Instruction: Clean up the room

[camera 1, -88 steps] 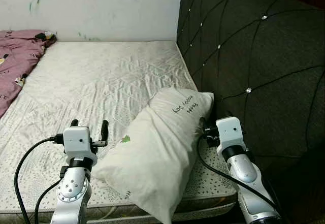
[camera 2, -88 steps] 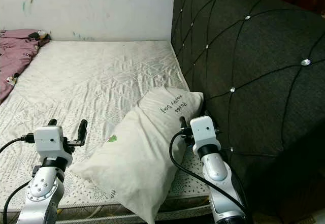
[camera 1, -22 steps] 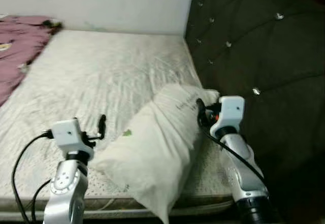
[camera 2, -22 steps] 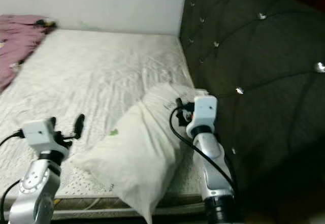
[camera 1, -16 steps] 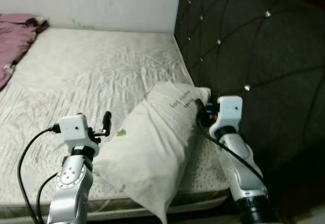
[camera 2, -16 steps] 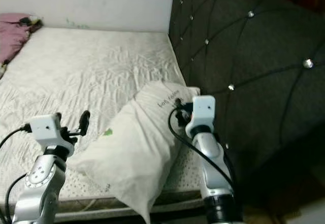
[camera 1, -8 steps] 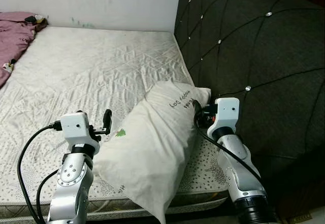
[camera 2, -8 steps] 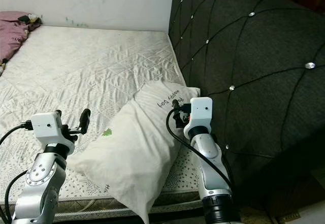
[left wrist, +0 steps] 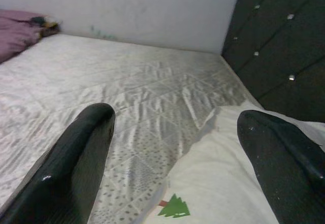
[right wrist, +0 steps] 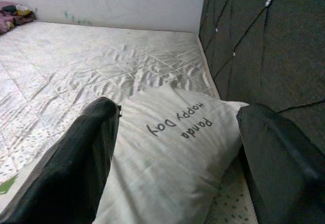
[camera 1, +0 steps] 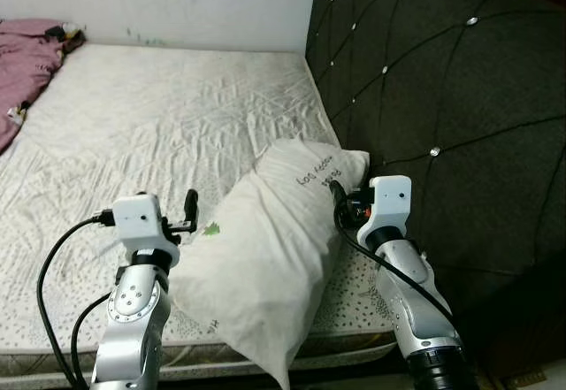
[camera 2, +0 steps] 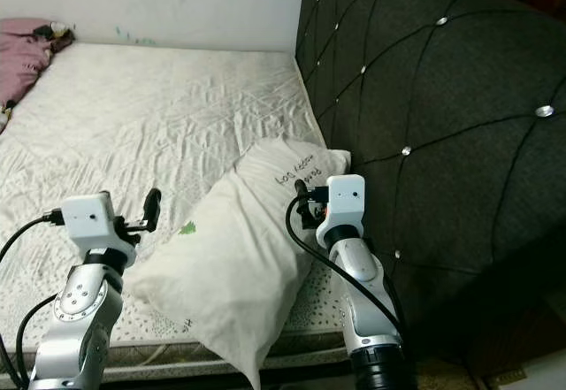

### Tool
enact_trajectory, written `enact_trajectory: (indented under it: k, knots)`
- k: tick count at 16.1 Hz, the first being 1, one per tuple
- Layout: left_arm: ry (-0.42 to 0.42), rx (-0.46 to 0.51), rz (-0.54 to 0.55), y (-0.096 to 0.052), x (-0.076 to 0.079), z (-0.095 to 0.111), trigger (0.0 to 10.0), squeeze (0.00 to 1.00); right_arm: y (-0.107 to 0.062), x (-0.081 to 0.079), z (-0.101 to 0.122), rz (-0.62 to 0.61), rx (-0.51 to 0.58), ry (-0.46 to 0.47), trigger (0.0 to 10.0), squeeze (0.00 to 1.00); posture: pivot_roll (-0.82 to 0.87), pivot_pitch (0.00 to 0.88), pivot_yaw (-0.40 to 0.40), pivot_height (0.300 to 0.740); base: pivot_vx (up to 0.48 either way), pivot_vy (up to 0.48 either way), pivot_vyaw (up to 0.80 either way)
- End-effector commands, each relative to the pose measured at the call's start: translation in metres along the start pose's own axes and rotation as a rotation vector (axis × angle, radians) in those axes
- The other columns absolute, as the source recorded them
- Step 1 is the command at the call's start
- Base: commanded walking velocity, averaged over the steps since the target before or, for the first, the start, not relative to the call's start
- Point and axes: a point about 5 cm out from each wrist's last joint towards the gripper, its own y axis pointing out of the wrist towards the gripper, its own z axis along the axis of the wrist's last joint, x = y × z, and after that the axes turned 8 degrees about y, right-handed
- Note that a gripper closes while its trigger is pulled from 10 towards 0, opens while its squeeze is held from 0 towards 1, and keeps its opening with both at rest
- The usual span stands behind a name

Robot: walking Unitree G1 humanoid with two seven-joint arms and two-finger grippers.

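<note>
A white pillow [camera 1: 274, 257] with dark lettering and a small green tree lies askew at the mattress corner, its lower end hanging over the front edge. My left gripper [camera 1: 170, 210] hovers open just left of the pillow; in the left wrist view its fingers [left wrist: 81, 158] stand wide apart, with the pillow [left wrist: 228, 183] beneath one of them. My right gripper [camera 1: 343, 197] is open at the pillow's lettered end, close to the headboard. In the right wrist view its fingers [right wrist: 86, 158] straddle the pillow [right wrist: 172, 148] without closing on it.
The bare quilted mattress [camera 1: 159, 125] stretches back to a white wall. A dark tufted headboard [camera 1: 442, 80] rises along the right side, right behind my right arm. A crumpled pink blanket [camera 1: 22, 63] lies at the far left.
The camera has wobbled and shifted. My right gripper has come from the pillow's right side to its lettered end. The left gripper has edged a little nearer the pillow.
</note>
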Motion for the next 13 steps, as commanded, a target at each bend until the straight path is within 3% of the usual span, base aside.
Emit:
enact_trajectory:
  k: [1, 4, 7, 8, 11, 13]
  knots:
    - [0.003, 0.018, -0.013, 0.000, 0.000, 0.003, 10.0, 0.00, -0.001, 0.001, 0.005, 0.003, 0.019, 0.003, 10.0, 0.00, 0.02, 0.071, -0.060, 0.676, 0.000, 0.000, 0.00]
    - [-0.035, 0.015, 0.026, -0.003, 0.000, 0.003, 10.0, 0.00, -0.001, 0.001, 0.003, 0.011, 0.014, 0.001, 10.0, 0.00, 0.02, 0.075, -0.064, 0.647, 0.000, 0.000, 0.00]
    - [-0.035, 0.022, 0.025, -0.003, -0.002, 0.003, 10.0, 0.00, -0.001, 0.000, 0.002, 0.016, 0.008, -0.005, 10.0, 0.00, 0.02, 0.075, -0.064, 0.647, 0.000, 0.000, 0.00]
    - [-0.010, 0.017, 0.051, -0.004, -0.006, 0.002, 10.0, 0.00, -0.001, 0.000, 0.001, 0.016, 0.002, -0.016, 10.0, 0.00, 0.02, 0.075, -0.064, 0.647, 0.000, 0.000, 0.00]
    - [-0.049, -0.004, 0.102, -0.004, -0.016, -0.002, 10.0, 0.00, -0.003, 0.002, -0.004, 0.018, -0.014, -0.025, 10.0, 0.00, 0.02, 0.075, -0.064, 0.647, 0.000, 0.000, 0.00]
    - [0.000, -0.028, 0.143, -0.002, -0.017, -0.005, 10.0, 0.00, -0.003, 0.000, -0.005, 0.043, -0.025, -0.038, 10.0, 0.00, 0.03, 0.064, -0.065, 0.634, 0.000, 0.000, 0.00]
